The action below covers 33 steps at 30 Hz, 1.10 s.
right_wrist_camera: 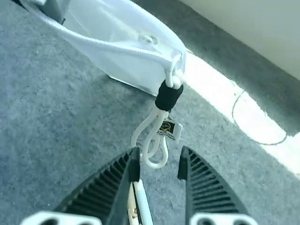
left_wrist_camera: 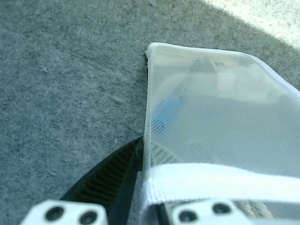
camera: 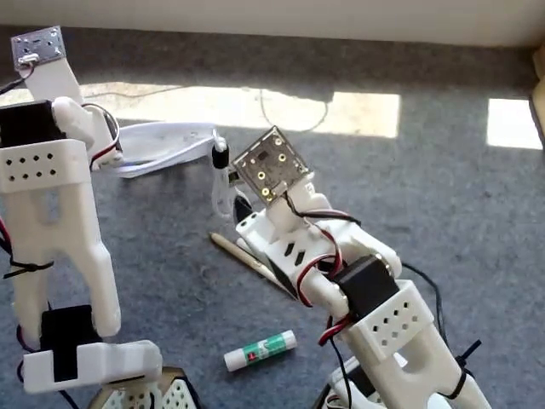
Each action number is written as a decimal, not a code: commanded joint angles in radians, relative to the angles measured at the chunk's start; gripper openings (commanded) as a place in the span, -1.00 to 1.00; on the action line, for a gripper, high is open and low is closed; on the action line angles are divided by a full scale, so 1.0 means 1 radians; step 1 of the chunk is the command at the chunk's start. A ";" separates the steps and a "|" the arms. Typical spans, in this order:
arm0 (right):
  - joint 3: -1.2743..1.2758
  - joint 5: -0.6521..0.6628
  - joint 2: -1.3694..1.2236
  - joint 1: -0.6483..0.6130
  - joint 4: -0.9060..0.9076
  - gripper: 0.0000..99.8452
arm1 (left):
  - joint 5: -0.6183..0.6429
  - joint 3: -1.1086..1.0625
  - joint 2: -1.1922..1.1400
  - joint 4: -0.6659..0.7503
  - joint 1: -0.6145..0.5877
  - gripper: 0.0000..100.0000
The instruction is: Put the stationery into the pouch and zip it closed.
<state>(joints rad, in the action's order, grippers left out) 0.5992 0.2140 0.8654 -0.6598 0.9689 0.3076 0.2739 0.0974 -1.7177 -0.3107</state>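
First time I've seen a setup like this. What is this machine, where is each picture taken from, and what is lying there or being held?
These are two small white robot arms, the left arm and the right arm, side by side on a grey carpet-like surface. The high view looks down on both. Each of the other two pictures comes from a camera on one arm's wrist, looking along its tool. The left tool is clamped on the edge of a see-through pouch with something blue inside. The right tool is open, its jaws either side of the pouch's zip pull cord. A glue stick and a pencil-like stick lie loose outside the pouch.
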 commanded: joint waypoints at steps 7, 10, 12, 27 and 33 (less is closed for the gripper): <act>0.010 0.005 -0.081 0.031 0.027 -0.73 | -0.003 0.012 0.024 0.000 -0.051 -0.99; 0.010 0.009 -0.199 0.042 0.027 -0.73 | -0.003 0.001 0.071 0.000 -0.084 -0.99; 0.010 0.011 -0.265 0.042 0.027 -0.73 | -0.003 -0.021 0.102 0.000 -0.094 -0.99; 0.008 0.014 -0.657 0.042 -0.133 -0.73 | -0.003 -0.143 0.174 0.091 -0.096 -0.99; 0.008 0.014 -0.733 0.041 -0.159 -0.73 | -0.003 -0.143 0.174 0.092 -0.097 -0.99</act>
<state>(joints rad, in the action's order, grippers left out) 0.6176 0.2140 0.1289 -0.6322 0.8370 0.3061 0.1235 0.2279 -1.6487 -0.3951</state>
